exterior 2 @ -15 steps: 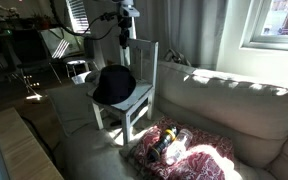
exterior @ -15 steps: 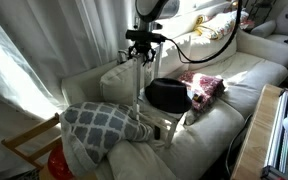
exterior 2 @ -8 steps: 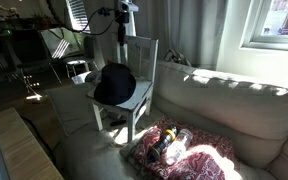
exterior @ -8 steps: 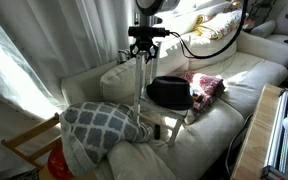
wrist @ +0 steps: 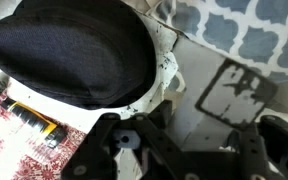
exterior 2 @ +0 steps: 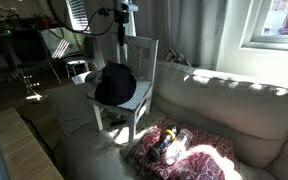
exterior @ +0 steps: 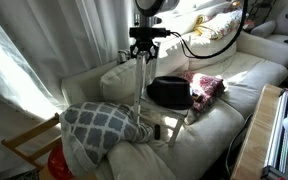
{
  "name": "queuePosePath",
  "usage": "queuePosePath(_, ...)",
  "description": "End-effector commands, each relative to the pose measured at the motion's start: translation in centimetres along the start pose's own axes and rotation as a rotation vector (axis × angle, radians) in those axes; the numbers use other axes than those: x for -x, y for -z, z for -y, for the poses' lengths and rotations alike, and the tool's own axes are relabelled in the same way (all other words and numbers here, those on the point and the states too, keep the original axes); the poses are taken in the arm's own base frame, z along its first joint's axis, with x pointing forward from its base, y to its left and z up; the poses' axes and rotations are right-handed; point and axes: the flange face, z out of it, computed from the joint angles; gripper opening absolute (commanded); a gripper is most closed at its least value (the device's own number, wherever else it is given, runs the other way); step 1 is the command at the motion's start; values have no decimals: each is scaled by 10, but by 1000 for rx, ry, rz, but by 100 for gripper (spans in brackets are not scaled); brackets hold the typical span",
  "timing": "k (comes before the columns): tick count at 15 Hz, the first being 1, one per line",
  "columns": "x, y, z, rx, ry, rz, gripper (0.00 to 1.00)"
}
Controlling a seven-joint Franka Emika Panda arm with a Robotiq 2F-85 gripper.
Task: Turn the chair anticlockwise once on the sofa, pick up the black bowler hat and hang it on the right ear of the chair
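Evidently mid-turn: my gripper [exterior: 144,53] sits pressed together on the top of the chair [exterior: 142,85] backrest, pinching it as far as both exterior views show; the wrist view leaves the contact unclear. The chair stands upright on the sofa [exterior: 212,122], long axis vertical, its backrest toward the grey patterned cushion [exterior: 104,122] and its seat facing roughly the red patterned cloth [exterior: 206,85]. The black bowler hat [exterior: 170,92] rests crown up on the seat, brim flat. By my reading the rotation is the step in hand; next I must let go, drop to the hat, and lift it toward the right ear.
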Motion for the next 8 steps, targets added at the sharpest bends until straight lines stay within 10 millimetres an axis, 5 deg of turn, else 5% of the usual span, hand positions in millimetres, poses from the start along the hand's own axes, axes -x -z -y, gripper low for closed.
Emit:
queuePosePath(1,-1,6,1,22,49,-67,6)
queuePosePath(8,15,33,13,23,160,-151,6)
